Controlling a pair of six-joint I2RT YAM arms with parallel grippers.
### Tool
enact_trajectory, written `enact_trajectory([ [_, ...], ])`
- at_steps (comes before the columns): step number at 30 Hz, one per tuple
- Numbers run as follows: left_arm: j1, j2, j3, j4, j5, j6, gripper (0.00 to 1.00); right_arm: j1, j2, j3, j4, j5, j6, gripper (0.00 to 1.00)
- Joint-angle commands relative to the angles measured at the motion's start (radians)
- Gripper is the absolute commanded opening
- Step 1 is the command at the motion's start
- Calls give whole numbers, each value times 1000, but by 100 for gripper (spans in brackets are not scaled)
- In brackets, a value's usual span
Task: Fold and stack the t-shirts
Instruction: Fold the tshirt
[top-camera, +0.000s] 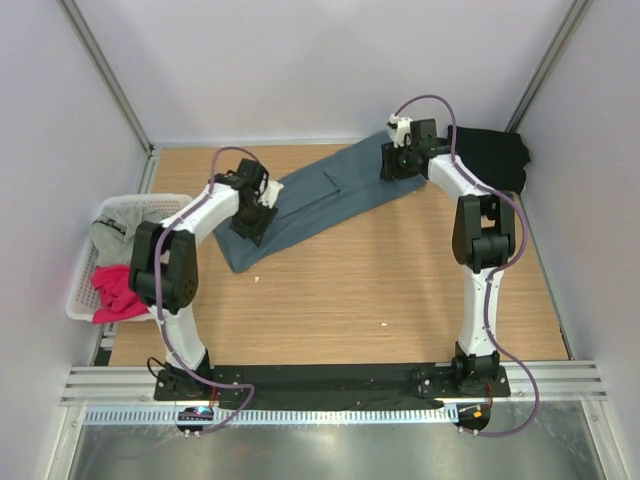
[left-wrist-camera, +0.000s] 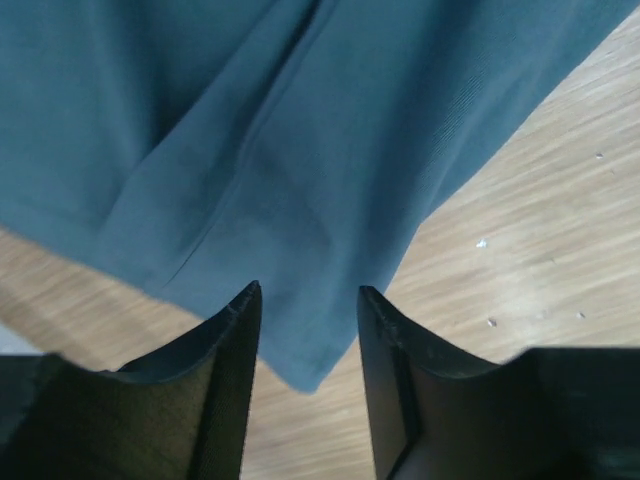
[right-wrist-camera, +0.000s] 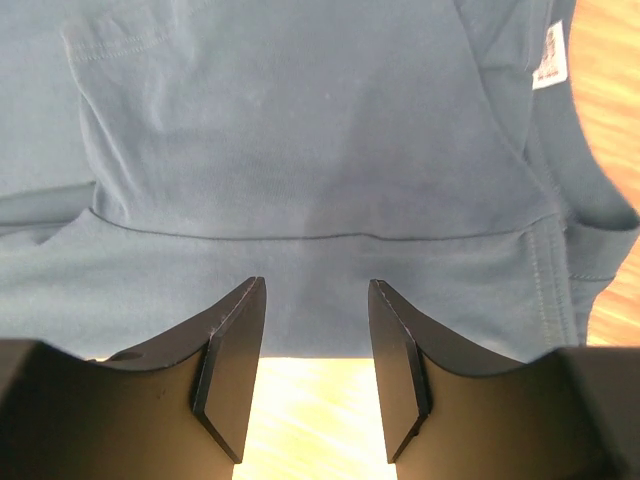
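A slate blue-grey t-shirt (top-camera: 320, 200) lies as a long folded strip, running diagonally across the wooden table. My left gripper (top-camera: 250, 222) hovers over its near-left end. The jaws stand open, and a corner of the cloth (left-wrist-camera: 310, 370) lies between the fingertips (left-wrist-camera: 245, 300) without being pinched. My right gripper (top-camera: 397, 163) is at the far-right end, open, with the shirt's edge (right-wrist-camera: 315, 330) under the gap between its fingers (right-wrist-camera: 240, 300). A white label (right-wrist-camera: 549, 55) shows on that end. A black t-shirt (top-camera: 492, 155) lies at the back right.
A white slatted basket (top-camera: 85, 270) stands off the table's left edge. It holds a light grey t-shirt (top-camera: 115, 232) and a bright pink t-shirt (top-camera: 115, 290). Bare wooden table (top-camera: 380, 290) lies in front of the blue shirt. Walls close in the back and both sides.
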Motion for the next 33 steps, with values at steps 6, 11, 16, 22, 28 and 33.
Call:
enact_trajectory([
  [6, -32, 102, 18, 84, -100, 38, 40, -2, -28, -16, 24, 13, 36, 52],
  [11, -53, 112, 0, 57, -63, 28, 40, -2, 33, 56, -14, 44, 28, 52],
  [16, -116, 135, -31, 28, -80, 33, 38, -2, 136, 170, -92, 47, 48, 52],
  [22, -177, 151, -63, 32, -117, 33, 37, -1, 160, 191, -106, 42, 60, 52],
  [28, -239, 174, -61, 11, -120, 30, 33, -2, 188, 231, -157, 49, 40, 52],
  [33, -266, 191, -64, 12, -164, 16, 35, -2, 183, 219, -157, 41, 40, 52],
])
